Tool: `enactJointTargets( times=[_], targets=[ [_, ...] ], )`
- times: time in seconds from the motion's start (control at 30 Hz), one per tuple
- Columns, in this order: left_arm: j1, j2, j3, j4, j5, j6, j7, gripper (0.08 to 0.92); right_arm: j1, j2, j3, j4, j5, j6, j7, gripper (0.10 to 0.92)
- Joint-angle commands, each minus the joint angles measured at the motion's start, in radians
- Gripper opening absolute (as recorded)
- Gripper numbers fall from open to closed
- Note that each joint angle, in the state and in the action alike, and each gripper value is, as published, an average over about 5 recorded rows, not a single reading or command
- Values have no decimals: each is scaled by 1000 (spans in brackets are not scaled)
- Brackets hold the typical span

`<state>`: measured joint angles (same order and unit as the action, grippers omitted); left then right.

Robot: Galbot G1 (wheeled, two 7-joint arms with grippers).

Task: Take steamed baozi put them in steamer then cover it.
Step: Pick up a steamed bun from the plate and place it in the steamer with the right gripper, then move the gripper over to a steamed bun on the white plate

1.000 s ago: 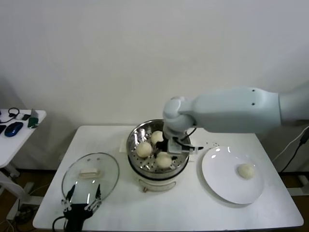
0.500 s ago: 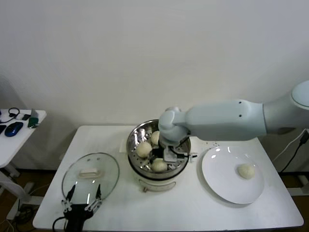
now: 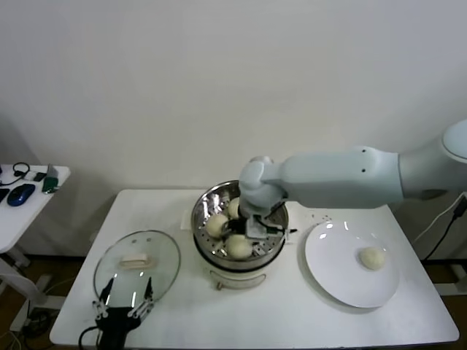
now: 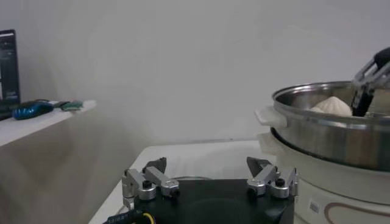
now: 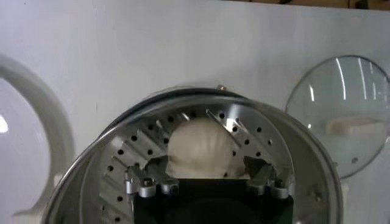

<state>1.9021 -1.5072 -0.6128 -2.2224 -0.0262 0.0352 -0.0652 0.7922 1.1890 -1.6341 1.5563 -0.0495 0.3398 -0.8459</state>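
Right gripper [image 5: 207, 182] stands open inside the steamer [image 3: 206, 205] — a baozi [image 5: 200, 149] sits between its spread jaws, not yet gripped; left gripper [image 4: 209, 181] idles open.

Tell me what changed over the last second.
The right hand opened wider at a baozi in the steamer, fingers flanking it. Unchanged: two other buns there, one baozi on the plate, the cover on the table, left hand open.
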Motion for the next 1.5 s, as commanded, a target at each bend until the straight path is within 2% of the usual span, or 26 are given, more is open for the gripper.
enactJointTargets(
  times=[0.03, 0.2, 0.37, 0.47, 0.67, 0.87, 1.23, 1.5],
  targets=[
    [-3, 2, 3, 0, 2, 2, 1, 823, 229, -71, -72, -49, 225, 127, -75, 823],
    [-8, 5, 6, 3, 2, 3, 2, 823, 386, -178, -228, -105, 399, 86, -140, 823],
    [-16, 7, 12, 6, -1, 4, 3, 823, 494, -345, -475, -99, 556, -189, -160, 823],
    [-20, 10, 14, 7, -2, 2, 5, 823, 505, -462, -591, -89, 584, -313, -160, 823],
    [-40, 14, 14, 10, -7, 1, 8, 823, 394, -640, -606, -70, 554, -458, -108, 823],
    [-41, 12, 20, 24, -4, -4, 8, 823, 138, -713, -426, -141, 428, -490, -73, 823],
    [-28, 0, 19, 43, 9, -12, 6, 823, -308, -685, -26, -325, 304, -492, -45, 823],
    [-21, -9, 17, 46, 17, -12, 6, 823, -450, -610, 118, -435, 250, -466, -39, 823]
  ],
)
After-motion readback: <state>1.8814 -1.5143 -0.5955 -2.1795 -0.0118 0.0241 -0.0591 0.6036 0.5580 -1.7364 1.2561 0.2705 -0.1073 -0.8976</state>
